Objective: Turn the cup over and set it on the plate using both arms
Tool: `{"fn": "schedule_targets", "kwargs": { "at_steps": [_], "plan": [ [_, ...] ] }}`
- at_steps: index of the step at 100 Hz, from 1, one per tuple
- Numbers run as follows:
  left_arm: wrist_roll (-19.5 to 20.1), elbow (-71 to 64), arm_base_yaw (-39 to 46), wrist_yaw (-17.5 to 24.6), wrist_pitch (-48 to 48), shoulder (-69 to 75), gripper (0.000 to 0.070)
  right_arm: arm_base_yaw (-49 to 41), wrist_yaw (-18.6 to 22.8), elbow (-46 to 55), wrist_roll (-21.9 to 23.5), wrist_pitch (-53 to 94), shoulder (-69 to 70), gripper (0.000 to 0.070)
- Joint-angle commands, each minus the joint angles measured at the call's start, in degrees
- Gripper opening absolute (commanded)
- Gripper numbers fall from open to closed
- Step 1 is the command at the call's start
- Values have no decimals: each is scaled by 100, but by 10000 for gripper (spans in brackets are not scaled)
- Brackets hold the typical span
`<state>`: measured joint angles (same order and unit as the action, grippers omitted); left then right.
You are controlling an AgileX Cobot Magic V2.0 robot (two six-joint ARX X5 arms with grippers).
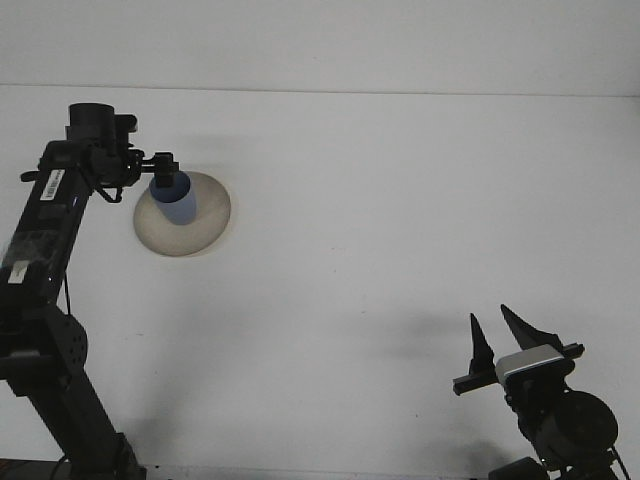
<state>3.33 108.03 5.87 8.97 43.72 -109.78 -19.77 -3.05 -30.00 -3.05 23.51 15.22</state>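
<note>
Blue cup (176,209) is the thing to look at, it's over the beige plate (205,228) at the far left of the white tabletop (400,220), and the cup's body shows against the plate's left half. The left gripper (163,183) has its black fingers clamped around the top end of the cup, so it's gripping it near the rim or base, can't really tell which end is up from this angle. Can't tell either whether the cup is actually touching the plate or hanging just above it. The left arm (45,240) comes up from the bottom left corner and bends over toward the plate. The right gripper (505,335) is way off in the bottom right, well apart from the plate and cup, with its two dark fingers spread open in a V and pointing up, nothing between them. Rest of the tabletop between the two arms is just plain white with a soft shadow near the right arm.
</note>
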Motion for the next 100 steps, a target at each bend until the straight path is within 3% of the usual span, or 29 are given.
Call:
{"fn": "schedule_targets", "kwargs": {
  "at_steps": [1, 20, 33, 40, 53, 76, 85, 90, 94, 98, 100],
  "plan": [
    [11, 249, 11, 22, -11, 280, 503, -9, -2, -61, 2, -42, 22, 319],
    [2, 249, 11, 37, 210, 1233, 502, -9, -4, -61, 2, -46, 22, 319],
    [0, 229, 22, 629, 435, 1784, 484, -9, -7, -61, 9, -46, 22, 319],
    [7, 114, 66, 955, 527, 2039, 402, -9, -42, -61, 24, -59, 22, 319],
    [33, -647, 98, 1027, 361, 2677, 278, -9, -179, -61, 96, -74, 22, 319],
    [2, -3543, 243, 1016, -1665, 4476, 4, -9, -201, -61, 330, -77, 22, 319],
    [-11, -4717, 254, 872, -2577, 5224, 11, -9, -299, -61, 374, -81, 20, 316],
    [-24, -5327, 254, 728, -3053, 5617, 11, -9, -428, -61, 409, -94, 20, 255],
    [-24, -5759, 254, 649, -3394, 5910, 11, -9, -487, -61, 446, -109, 20, 158],
    [-66, -6190, 254, 581, -3753, 6220, 11, -9, -501, -61, 450, -131, 17, 0],
    [-101, -6382, 254, 557, -3926, 6371, 11, -9, -501, -61, 450, -149, 13, 0]
  ]
}}
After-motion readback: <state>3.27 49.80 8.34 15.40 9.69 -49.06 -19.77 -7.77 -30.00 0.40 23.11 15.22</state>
